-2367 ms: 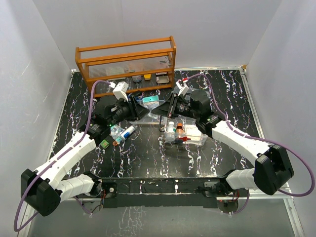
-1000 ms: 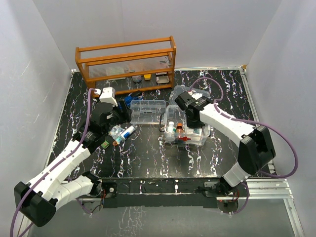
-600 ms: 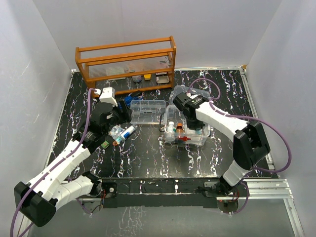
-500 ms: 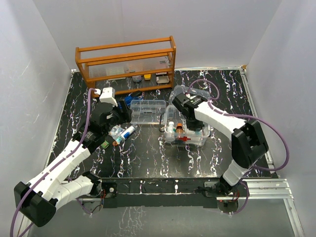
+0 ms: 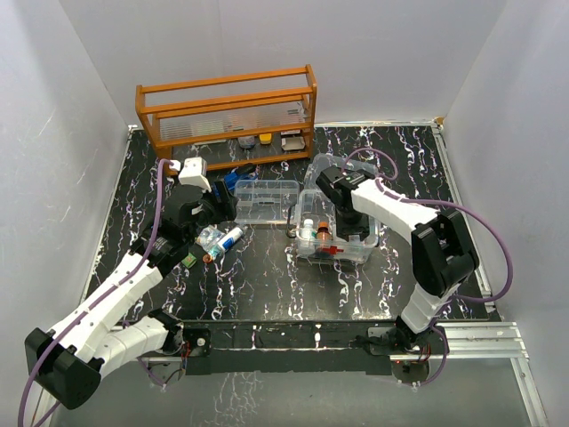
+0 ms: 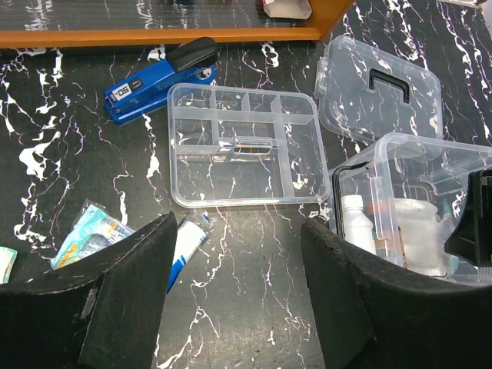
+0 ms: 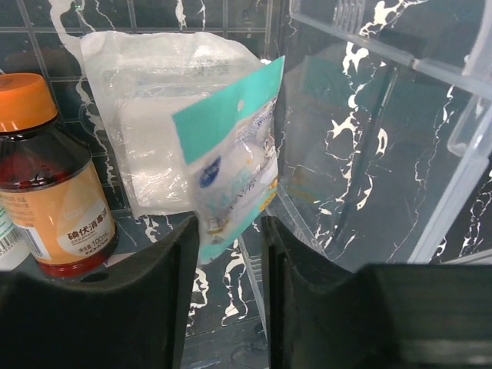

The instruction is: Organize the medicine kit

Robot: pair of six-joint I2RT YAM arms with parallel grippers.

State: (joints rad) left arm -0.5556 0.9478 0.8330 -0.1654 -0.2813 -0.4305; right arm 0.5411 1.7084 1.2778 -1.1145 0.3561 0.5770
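**Right end effector** (image 7: 229,234): lowered inside the medicine kit box (image 7: 361,154); jaws a little apart, with the lower corner of a teal-headed sachet (image 7: 231,146) between them; whether the pads grip it or merely flank it cannot be told.

**Just ahead of it:** the sachet stands tilted, leaning on a white pouch (image 7: 138,123); to its left, very near, a brown bottle with orange cap (image 7: 54,184); to its right, close, the box's clear wall.

- **Hazard, sachet:** it is not lying flat; on withdrawal it may catch a finger and ride up out of the box; left on edge, it may stand proud and stop the tray from seating.
- **Hazard, bottle:** it stands just beside the left finger; a sideways exit may tip it.
- **Hazard, wall:** it lies near the right finger; a slanted lift may drag or tilt the light box across the tabletop (image 5: 267,276).

**Left end effector** (image 6: 238,223): spread wide, holding nothing, hovering above the tabletop; ahead of it the divided tray insert (image 6: 242,146), flat and empty; ahead and to the right the lid (image 6: 380,88), lying beyond the box; ahead and to the left a blue stapler (image 6: 157,77); by its left finger a tube (image 6: 184,242) and a foil packet (image 6: 88,234).

- **Hazard, arms:** both work near the same box; a left reach while the right is inside risks contact.
- **Hazard, tray:** it is clear and thin-rimmed; a shallow pinch may slip.
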